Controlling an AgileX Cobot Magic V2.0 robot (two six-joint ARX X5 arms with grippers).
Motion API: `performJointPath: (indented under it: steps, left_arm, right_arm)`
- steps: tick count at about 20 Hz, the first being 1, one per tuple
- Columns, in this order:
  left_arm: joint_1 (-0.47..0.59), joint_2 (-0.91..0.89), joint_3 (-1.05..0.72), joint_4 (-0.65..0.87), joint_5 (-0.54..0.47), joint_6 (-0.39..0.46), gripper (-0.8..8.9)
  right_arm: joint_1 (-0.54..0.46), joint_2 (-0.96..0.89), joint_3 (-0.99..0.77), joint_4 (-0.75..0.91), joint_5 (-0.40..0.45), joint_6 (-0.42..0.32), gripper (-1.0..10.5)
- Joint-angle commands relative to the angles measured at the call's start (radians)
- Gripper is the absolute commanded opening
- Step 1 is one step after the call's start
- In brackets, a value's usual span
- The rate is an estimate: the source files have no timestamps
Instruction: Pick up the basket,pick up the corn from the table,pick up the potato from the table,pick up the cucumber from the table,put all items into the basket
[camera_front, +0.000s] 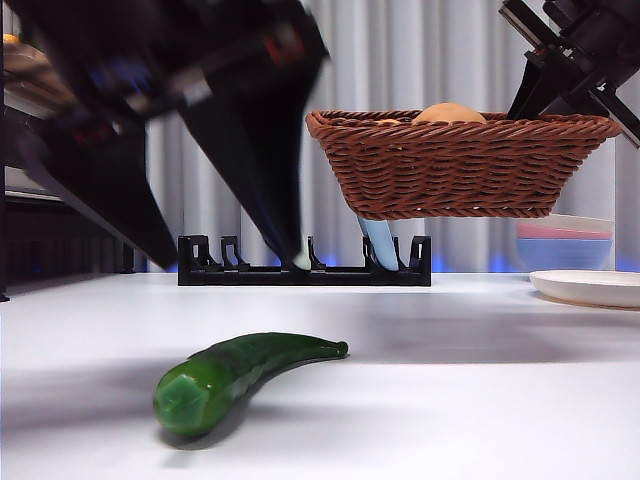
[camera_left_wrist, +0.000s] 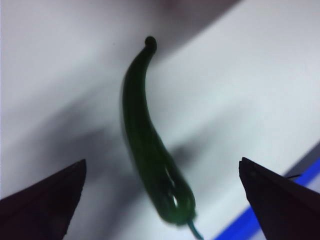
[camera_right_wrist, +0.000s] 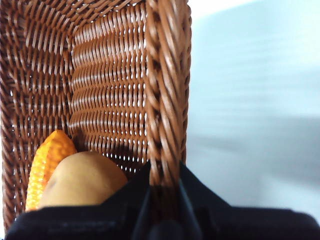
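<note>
I'm hovering my left gripper (camera_left_wrist: 160, 200), jaws wide, over the cucumber (camera_left_wrist: 150, 145) lying on the table (camera_front: 480, 380). Glossy, rigid, probably slippery: I'm targeting its thick middle. Right gripper (camera_right_wrist: 164, 200) is pinching the basket (camera_front: 460, 165) rim, aloft.

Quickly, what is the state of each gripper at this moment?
Left gripper: open, jaws wide apart above the cucumber, holding nothing.
Right gripper: shut on the basket rim, holding it in the air.

Shiny dark green cucumber (camera_front: 235, 375), brown woven basket (camera_front: 462, 163), orange-yellow kernelled corn (camera_right_wrist: 47, 165), tan potato (camera_right_wrist: 82, 180), white table (camera_front: 480, 390)
</note>
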Motion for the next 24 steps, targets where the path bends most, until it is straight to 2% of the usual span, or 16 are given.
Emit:
performJointPath:
  steps: [1, 3, 6, 10, 12, 13, 16, 18, 21, 24]
  left_arm:
    - [0.048, 0.069, -0.007, 0.042, 0.09, 0.055, 5.92]
    - [0.082, 0.129, -0.006, 0.056, 0.135, 0.057, 5.92]
    - [0.102, 0.192, -0.007, 0.069, 0.135, 0.057, 5.77]
    - [0.101, 0.233, -0.007, 0.105, 0.137, 0.059, 1.96]
    - [0.101, 0.246, -0.006, 0.104, 0.135, 0.063, 0.33]
    - [0.102, 0.247, -0.007, 0.106, 0.131, 0.08, -0.11]
    - [0.101, 0.24, -0.006, 0.106, 0.138, 0.109, -0.09]
    - [0.096, 0.189, -0.006, 0.06, 0.188, 0.108, -0.09]
    - [0.04, -0.009, -0.006, -0.076, 0.314, 0.097, -0.09]
    - [-0.012, -0.274, 0.014, -0.114, 0.362, 0.0, -0.09]
  right_arm:
    - [-0.001, 0.003, 0.011, 0.014, -0.017, 0.01, -0.2]
    - [-0.001, 0.003, 0.011, 0.014, -0.017, 0.01, -0.2]
    - [-0.001, 0.003, 0.011, 0.014, -0.017, 0.011, -0.2]
    - [-0.001, 0.003, 0.011, 0.015, -0.016, 0.01, -0.2]
    - [-0.001, 0.003, 0.011, 0.014, -0.016, 0.01, -0.2]
    - [-0.001, 0.003, 0.011, 0.015, -0.016, 0.01, -0.2]
    - [-0.001, 0.003, 0.011, 0.015, -0.013, 0.011, -0.2]
    - [0.0, 0.003, 0.011, 0.014, -0.012, 0.011, -0.2]
    - [0.0, 0.003, 0.011, 0.014, -0.012, 0.01, -0.2]
    - [0.002, 0.003, 0.011, 0.014, -0.012, 0.011, -0.2]
